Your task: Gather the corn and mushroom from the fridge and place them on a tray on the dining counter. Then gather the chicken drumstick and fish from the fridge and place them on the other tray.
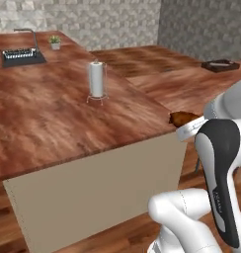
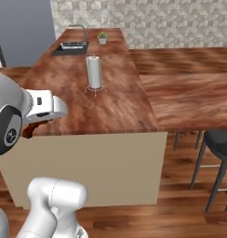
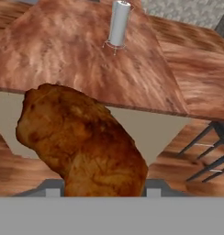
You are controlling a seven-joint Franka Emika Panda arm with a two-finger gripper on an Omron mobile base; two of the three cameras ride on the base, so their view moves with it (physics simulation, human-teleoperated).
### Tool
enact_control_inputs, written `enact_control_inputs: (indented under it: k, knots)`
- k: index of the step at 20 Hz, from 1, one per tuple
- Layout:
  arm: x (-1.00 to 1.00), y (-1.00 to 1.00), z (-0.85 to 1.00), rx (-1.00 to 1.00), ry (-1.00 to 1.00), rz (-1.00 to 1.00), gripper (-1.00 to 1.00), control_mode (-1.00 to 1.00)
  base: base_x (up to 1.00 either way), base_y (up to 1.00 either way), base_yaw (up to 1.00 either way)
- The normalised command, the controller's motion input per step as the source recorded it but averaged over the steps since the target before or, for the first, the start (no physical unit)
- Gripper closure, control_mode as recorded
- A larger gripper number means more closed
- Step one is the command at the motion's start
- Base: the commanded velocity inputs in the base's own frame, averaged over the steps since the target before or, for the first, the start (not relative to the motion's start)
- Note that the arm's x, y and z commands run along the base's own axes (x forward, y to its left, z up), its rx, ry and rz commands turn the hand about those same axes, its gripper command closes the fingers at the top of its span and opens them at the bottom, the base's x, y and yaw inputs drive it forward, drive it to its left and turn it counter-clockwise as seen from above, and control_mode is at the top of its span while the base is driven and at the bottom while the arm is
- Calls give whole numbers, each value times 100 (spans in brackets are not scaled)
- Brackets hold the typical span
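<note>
- Jaws (image 3: 104, 193) clamped on the chicken drumstick (image 3: 81, 140), fingertips mostly hidden behind the meat.
- Drumstick held off the near edge of the counter (image 1: 53, 123), half hidden by the arm (image 1: 219, 163) in the left base view.
- Paper towel roll (image 2: 94, 72) upright farther back on the counter.

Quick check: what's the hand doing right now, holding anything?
Hand: closed on the chicken drumstick, carried in front of the counter.
</note>
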Motion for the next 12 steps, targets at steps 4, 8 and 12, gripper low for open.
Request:
enact_control_inputs:
  k: [4,8,12]
  knots:
    - [0,0,0,0,0,0,100,100,1,-100,-1]
    - [0,0,0,0,0,0,100,100,-12,-100,11]
    - [0,0,0,0,0,0,100,100,-27,-100,24]
